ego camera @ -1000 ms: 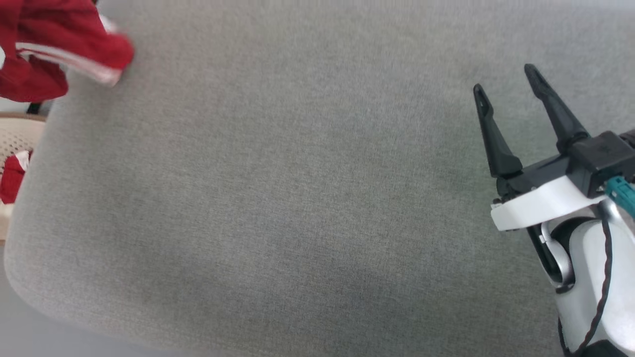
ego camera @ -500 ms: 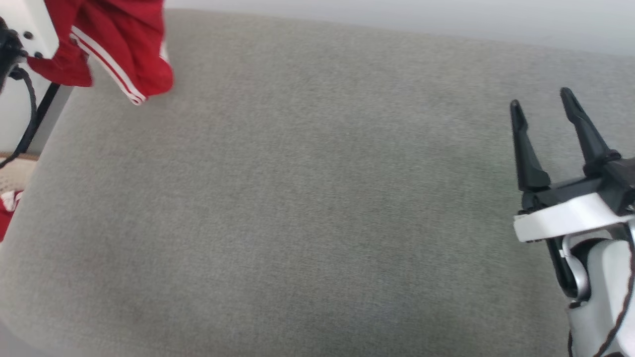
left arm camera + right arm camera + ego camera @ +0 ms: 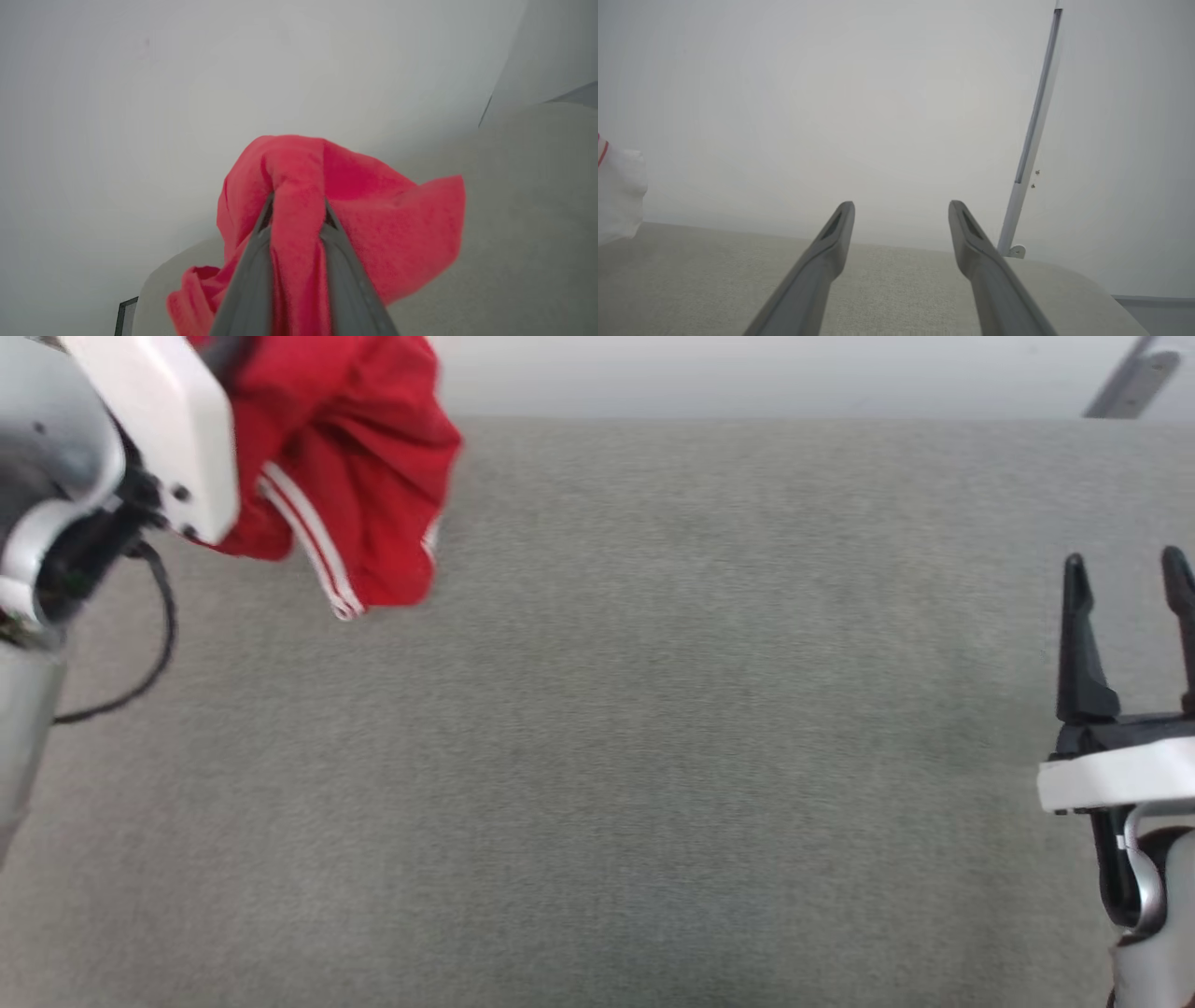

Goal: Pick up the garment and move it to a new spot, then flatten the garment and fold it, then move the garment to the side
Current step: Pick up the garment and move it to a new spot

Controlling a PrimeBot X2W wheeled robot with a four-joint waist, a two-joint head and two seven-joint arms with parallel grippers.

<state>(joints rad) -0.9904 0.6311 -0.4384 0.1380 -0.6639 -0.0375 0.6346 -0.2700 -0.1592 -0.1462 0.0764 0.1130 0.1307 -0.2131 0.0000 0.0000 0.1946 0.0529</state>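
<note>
Garment [image 3: 355, 476] hangs bunched over the pad's [image 3: 653, 756] far left corner; left gripper [image 3: 297, 201] clenched on a red fold; right gripper [image 3: 1124, 558] spread, empty, by the right edge. Judged soft, light, limp; expect sag and swing. Long axis runs down from the grip, striped band [image 3: 313, 546] lowest; you should take a hem or shoulder corner to spread it.

The garment [image 3: 355, 457] looks blurry and its top is cut off by the picture's edge, the tips of the left gripper [image 3: 298, 199] pinching it are out of view past that edge, and well to its right the right gripper [image 3: 1124, 560] has one finger cut off too.
</note>
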